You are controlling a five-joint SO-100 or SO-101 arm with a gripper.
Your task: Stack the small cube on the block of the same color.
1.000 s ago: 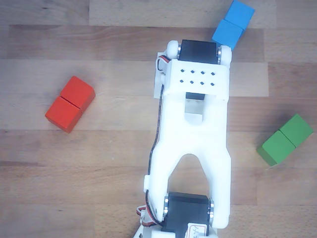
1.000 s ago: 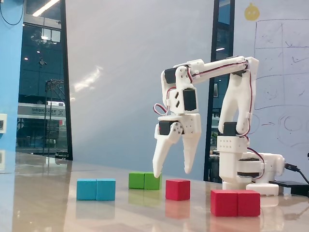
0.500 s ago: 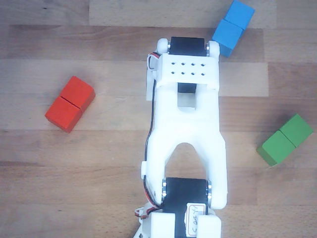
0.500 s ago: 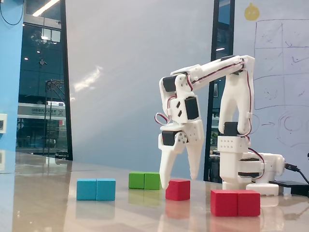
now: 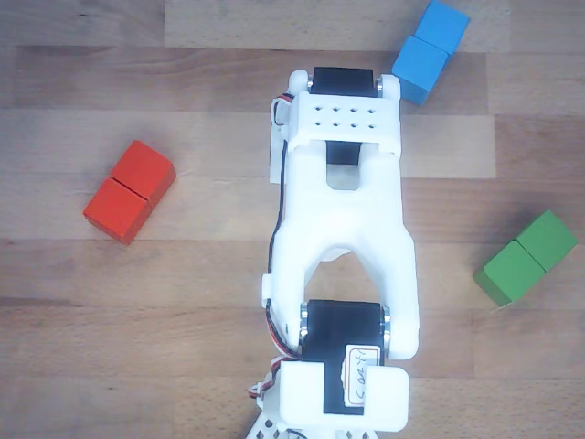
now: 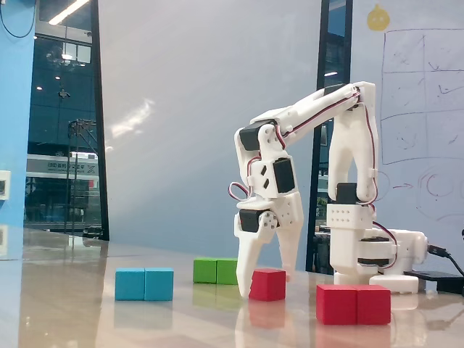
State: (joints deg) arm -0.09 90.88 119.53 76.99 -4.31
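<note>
In the fixed view the white hand [image 6: 265, 286] reaches down with its two fingers spread open around the small red wooden cube [image 6: 267, 284] on the shiny counter [image 6: 87, 319], not squeezing yet, so it can grab it for the long red block [image 6: 354, 304] just right.

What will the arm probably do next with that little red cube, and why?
Probably close its fingers. In the fixed view the gripper is down at table level with its open jaws on either side of the small cube, which sits on the table, not yet lifted. Gripping comes before carrying it to the red block.
</note>
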